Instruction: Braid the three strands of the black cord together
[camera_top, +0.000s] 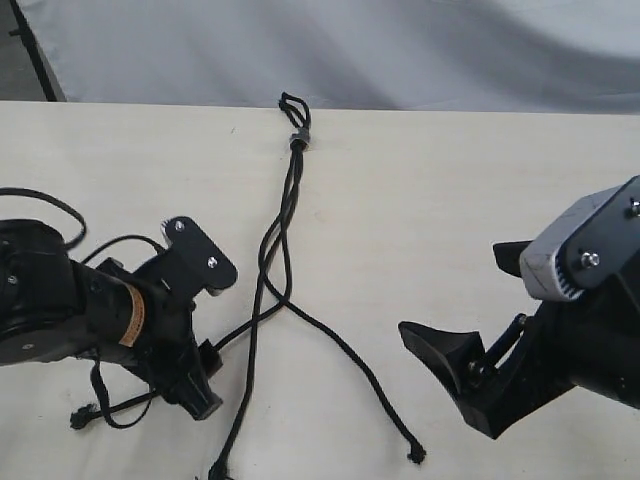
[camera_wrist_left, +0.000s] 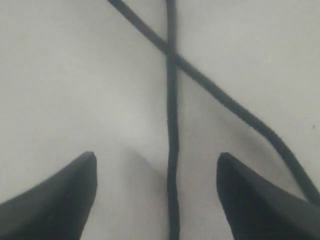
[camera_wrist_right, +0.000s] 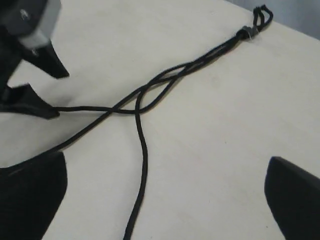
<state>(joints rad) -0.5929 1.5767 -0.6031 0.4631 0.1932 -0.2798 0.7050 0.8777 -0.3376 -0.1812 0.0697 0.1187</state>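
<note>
The black cord lies on the table with its loop (camera_top: 290, 104) and grey band (camera_top: 298, 138) at the far edge. Its three strands run toward me and cross at mid-table (camera_top: 275, 300). One strand (camera_top: 360, 370) trails off to the right, one (camera_top: 240, 400) runs straight down, and one (camera_top: 232, 335) bends left. My left gripper (camera_top: 212, 330) is open and straddles that left strand (camera_wrist_left: 172, 190) without touching it; a second strand (camera_wrist_left: 225, 100) crosses it just ahead. My right gripper (camera_top: 450, 290) is open and empty, hovering right of the cord, with one strand (camera_wrist_right: 143, 160) under it.
The pale table (camera_top: 450, 180) has a grey cloth backdrop (camera_top: 400, 50) behind its far edge. Thicker black arm cables (camera_top: 50, 205) loop beside the left arm. The left gripper's fingers (camera_wrist_right: 35, 60) also show in the right wrist view.
</note>
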